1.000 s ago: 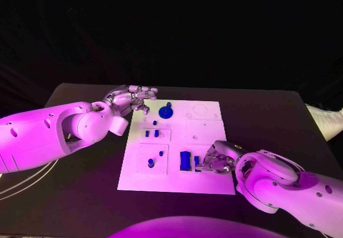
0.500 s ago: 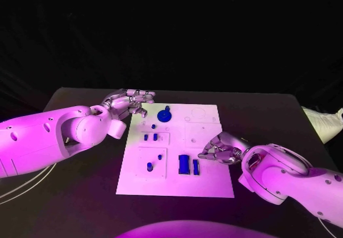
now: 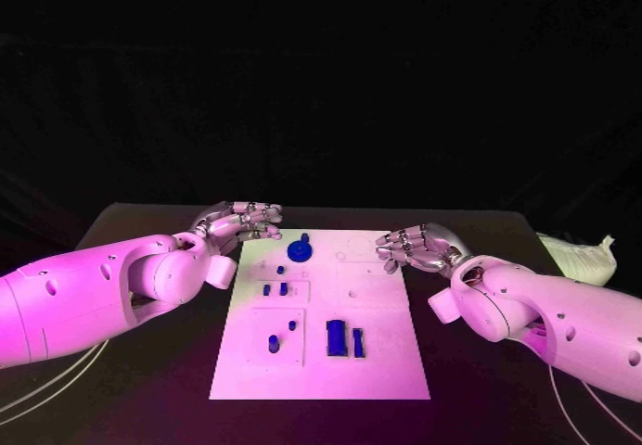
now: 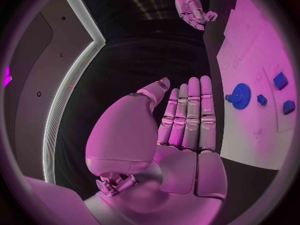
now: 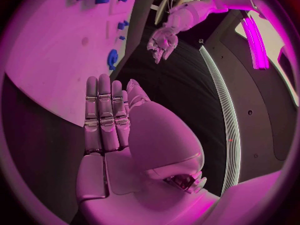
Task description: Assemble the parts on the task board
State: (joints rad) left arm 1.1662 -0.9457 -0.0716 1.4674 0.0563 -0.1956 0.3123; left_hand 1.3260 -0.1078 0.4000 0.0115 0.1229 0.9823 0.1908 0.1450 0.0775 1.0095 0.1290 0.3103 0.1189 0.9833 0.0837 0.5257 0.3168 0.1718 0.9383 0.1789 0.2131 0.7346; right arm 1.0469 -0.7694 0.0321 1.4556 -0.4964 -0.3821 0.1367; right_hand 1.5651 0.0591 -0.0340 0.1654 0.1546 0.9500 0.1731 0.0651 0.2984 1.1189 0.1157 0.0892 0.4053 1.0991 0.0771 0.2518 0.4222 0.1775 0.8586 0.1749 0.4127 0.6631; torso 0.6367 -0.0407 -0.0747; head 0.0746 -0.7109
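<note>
I hold my left hand (image 3: 244, 221) and right hand (image 3: 417, 247) empty, fingers straight and together, off either far corner of the task board (image 3: 381, 366), so the blue gear (image 3: 300, 250) and other parts (image 3: 344, 340) on it stay unobstructed.
</note>
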